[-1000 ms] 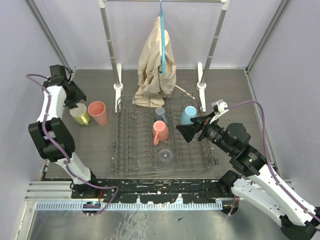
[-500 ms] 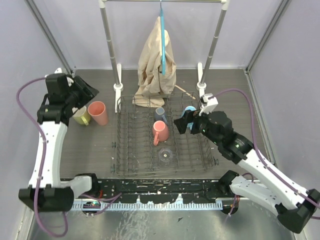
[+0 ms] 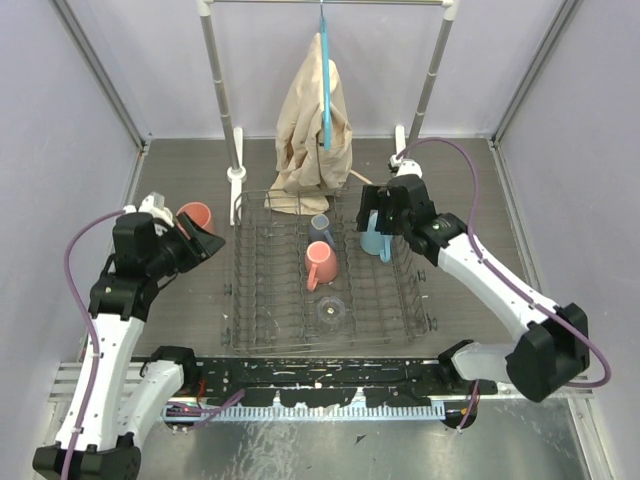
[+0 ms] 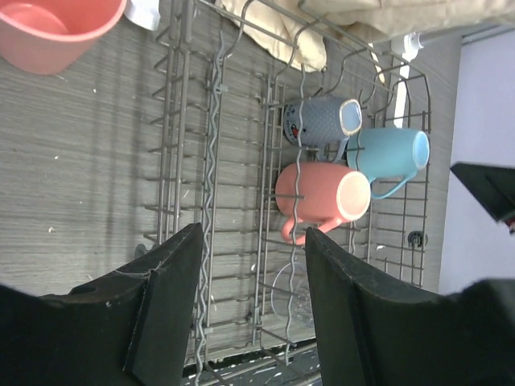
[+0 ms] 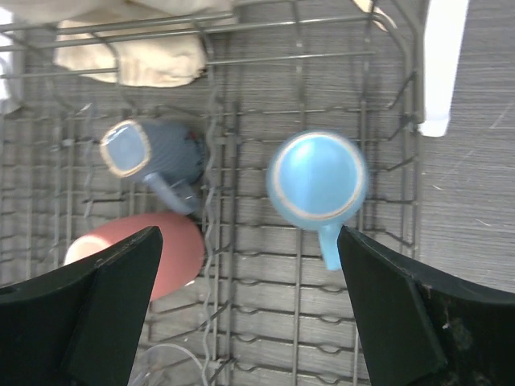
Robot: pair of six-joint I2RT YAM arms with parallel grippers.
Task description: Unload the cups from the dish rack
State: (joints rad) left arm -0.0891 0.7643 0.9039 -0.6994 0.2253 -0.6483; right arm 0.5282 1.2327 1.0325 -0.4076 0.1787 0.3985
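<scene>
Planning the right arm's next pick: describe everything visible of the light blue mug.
The light blue mug looks ceramic, with one loop handle and a pale ring around its upward end; mouth or base, I cannot tell. It stands on end among the prongs in the dish rack's far right part. The open right gripper hangs above, not visibly touching.

My black left gripper (image 3: 198,245) points rightward, jaws parted. My black right gripper (image 3: 383,218) slants downward, jaws spread wide.
</scene>
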